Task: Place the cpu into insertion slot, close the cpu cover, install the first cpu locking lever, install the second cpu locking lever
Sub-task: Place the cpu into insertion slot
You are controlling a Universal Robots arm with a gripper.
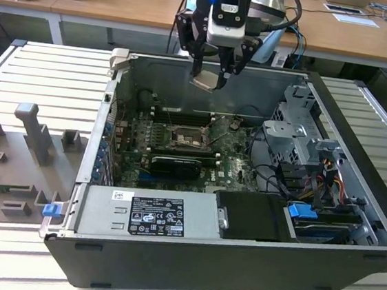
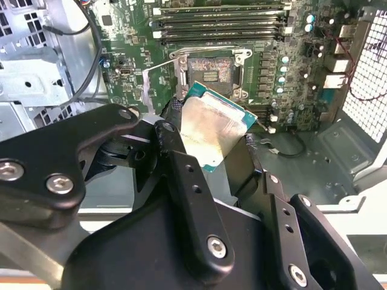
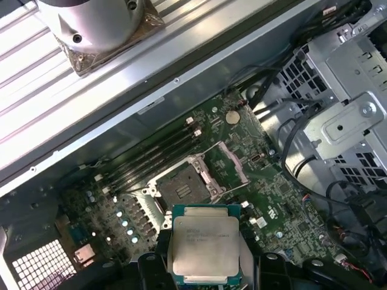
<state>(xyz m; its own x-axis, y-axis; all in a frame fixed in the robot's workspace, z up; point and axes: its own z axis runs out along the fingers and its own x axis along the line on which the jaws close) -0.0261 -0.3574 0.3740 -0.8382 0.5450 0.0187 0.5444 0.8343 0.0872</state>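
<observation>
My gripper (image 1: 211, 76) hangs over the open computer case (image 1: 249, 275), near its back wall, shut on the cpu (image 1: 207, 82). The cpu is a flat square chip with a pale silver top and a green edge, tilted between the black fingers (image 2: 175, 142) in the second wrist view (image 3: 205, 244). Below it on the green motherboard lies the insertion slot (image 1: 187, 139), (image 2: 208, 69), (image 3: 179, 184), with nothing in it. The cpu cover (image 3: 233, 162), (image 2: 158, 84), a thin metal frame, stands swung open beside the slot. The cpu is well above the slot and touches nothing else.
A grey power supply (image 1: 148, 213) fills the case's front. A metal drive cage (image 1: 299, 128) with cables (image 1: 328, 180) stands at the exterior view's right. Memory slots (image 3: 151, 160) run along the socket. Grey fixtures (image 1: 35, 135) sit on the slatted table at the exterior view's left.
</observation>
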